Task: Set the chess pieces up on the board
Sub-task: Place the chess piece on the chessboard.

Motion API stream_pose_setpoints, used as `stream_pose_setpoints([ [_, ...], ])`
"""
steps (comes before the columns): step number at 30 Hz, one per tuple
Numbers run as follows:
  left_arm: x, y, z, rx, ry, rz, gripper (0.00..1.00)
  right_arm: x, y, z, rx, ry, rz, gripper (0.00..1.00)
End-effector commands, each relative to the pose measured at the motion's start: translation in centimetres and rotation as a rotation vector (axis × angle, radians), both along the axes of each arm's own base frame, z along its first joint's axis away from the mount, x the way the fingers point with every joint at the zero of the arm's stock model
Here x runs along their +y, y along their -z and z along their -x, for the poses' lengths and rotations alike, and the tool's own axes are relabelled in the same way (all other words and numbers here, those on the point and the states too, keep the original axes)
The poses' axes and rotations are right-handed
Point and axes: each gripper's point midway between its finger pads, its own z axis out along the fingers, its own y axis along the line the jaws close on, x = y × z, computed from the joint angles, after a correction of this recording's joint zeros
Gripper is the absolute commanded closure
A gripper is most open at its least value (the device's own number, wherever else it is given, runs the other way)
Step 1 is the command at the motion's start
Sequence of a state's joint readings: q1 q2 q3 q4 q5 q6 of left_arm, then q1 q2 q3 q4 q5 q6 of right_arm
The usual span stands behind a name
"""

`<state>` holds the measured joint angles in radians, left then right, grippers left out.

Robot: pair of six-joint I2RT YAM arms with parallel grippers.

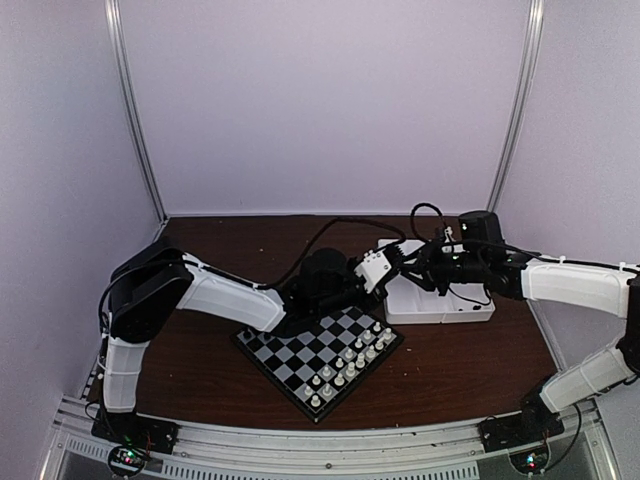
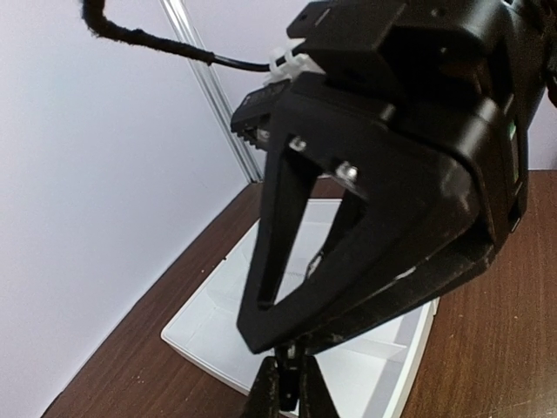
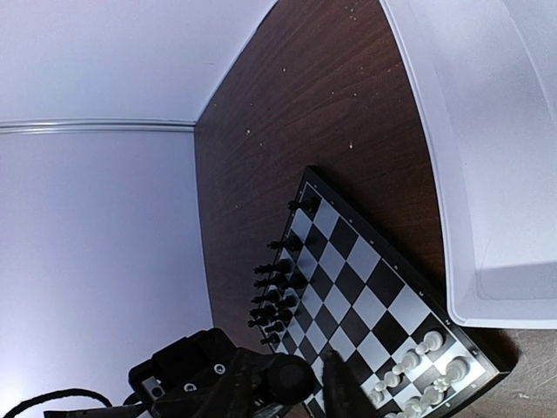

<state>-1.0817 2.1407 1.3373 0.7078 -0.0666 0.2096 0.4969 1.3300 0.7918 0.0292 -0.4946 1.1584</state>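
Where the white rectangular compartment tray (image 1: 470, 310) lies, the black-and-grey checked chessboard (image 1: 290, 355) is seen just beside it | left wrist: left gripper (image 2: 285, 383) is clamped shut, hold untellable; right gripper (image 2: 270, 335), gap untellable, hides some tray compartments | right wrist: tiny black plastic chessmen (image 3: 271, 296) are ranked along one chessboard edge

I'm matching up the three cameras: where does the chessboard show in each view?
Top external: board low centre, left of the tray.
Left wrist: not in view.
Right wrist: board lower centre to lower right.
Shared landmark: white tray, seen in all three.
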Motion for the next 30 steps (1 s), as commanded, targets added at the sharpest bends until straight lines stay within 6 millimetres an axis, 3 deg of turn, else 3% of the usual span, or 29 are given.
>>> stream_pose_setpoints([
  [1, 0.0, -0.7, 0.4, -0.013, 0.011, 0.037, 1.0, -0.5, -0.8, -0.1, -0.037, 0.012, 0.0, 0.58],
  [4, 0.3, -0.7, 0.6, 0.002, 0.009, 0.034, 1.0, -1.3, -1.3, -0.3, -0.066, 0.027, 0.027, 0.44],
  [10, 1.9, -1.0, 1.0, 0.064, -0.016, -0.007, 1.0, -3.1, -2.5, -0.1, -0.14, 0.02, 0.163, 0.25],
  [15, 4.6, -1.2, 1.0, 0.163, -0.096, -0.126, 1.0, -4.9, -2.9, 0.1, -0.199, 0.007, 0.322, 0.23],
  [20, 8.4, 0.2, 1.4, 0.343, -0.158, -0.31, 1.0, -5.8, -3.2, 0.0, -0.25, 0.001, 0.39, 0.23],
  [30, 15.1, 3.1, 5.1, 0.67, -0.192, -0.678, 1.0, -5.8, -2.0, -0.2, -0.247, -0.037, 0.443, 0.23],
])
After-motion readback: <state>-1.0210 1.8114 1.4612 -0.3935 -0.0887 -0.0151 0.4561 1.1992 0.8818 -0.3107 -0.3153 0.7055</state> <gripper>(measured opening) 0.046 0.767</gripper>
